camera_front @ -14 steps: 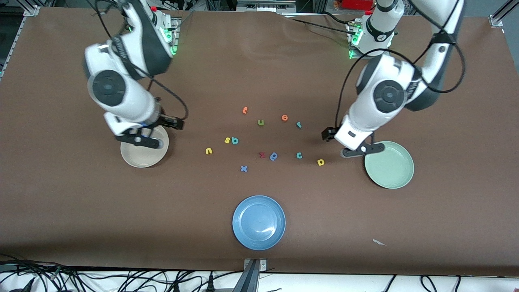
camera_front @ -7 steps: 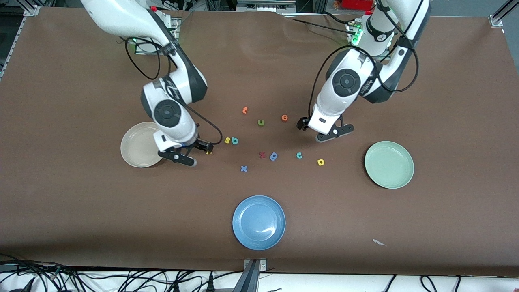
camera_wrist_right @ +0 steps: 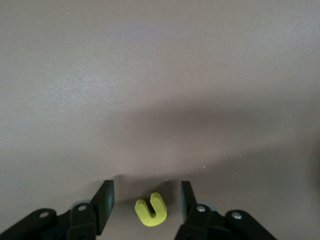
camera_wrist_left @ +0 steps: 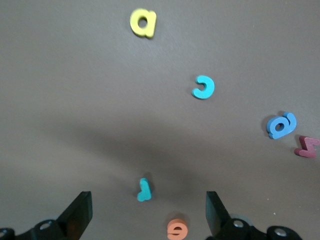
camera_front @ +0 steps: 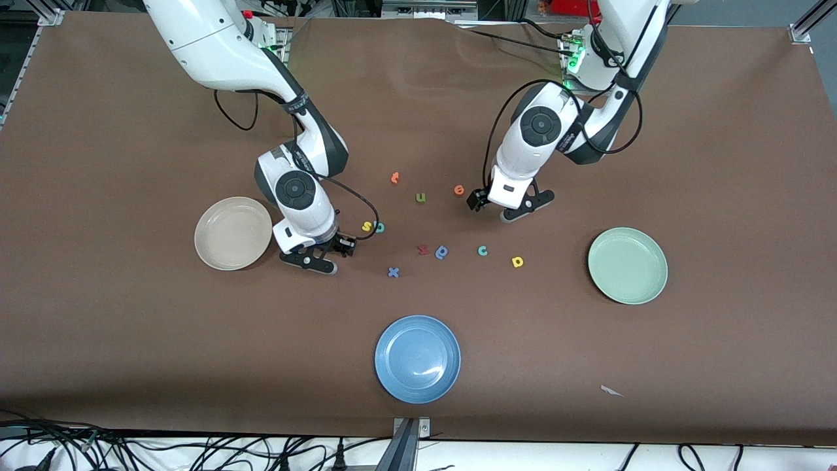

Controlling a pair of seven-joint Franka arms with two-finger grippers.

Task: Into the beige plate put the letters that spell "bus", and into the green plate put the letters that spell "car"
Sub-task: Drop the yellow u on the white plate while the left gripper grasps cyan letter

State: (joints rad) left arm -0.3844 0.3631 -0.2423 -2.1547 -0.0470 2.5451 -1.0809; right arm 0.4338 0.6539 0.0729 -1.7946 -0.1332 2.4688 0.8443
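My right gripper (camera_wrist_right: 146, 194) is down at the table beside the beige plate (camera_front: 225, 235). It is open, with the yellow "u" (camera_wrist_right: 151, 210) lying loose between its fingers. The yellow "s" (camera_front: 367, 227) and teal "b" (camera_front: 379, 227) lie close by. My left gripper (camera_wrist_left: 148, 207) hangs wide open over the teal "r" (camera_wrist_left: 144, 190). The teal "c" (camera_front: 482, 250) and yellow "a" (camera_front: 517, 261) lie between it and the green plate (camera_front: 628, 265). In the front view both arms hide the "u" and the "r".
An orange "e" (camera_wrist_left: 177, 229) lies close to the "r". An olive "u" (camera_front: 420, 197), an orange letter (camera_front: 394, 177), a dark red letter (camera_front: 423, 249), a blue looped letter (camera_front: 442, 252) and a blue "x" (camera_front: 393, 272) are scattered mid-table. A blue plate (camera_front: 417, 358) sits nearest the front camera.
My right gripper left the beige plate, came down around the yellow "u", and its fingers narrowed. My left gripper moved from beside the green plate to over the teal "r".
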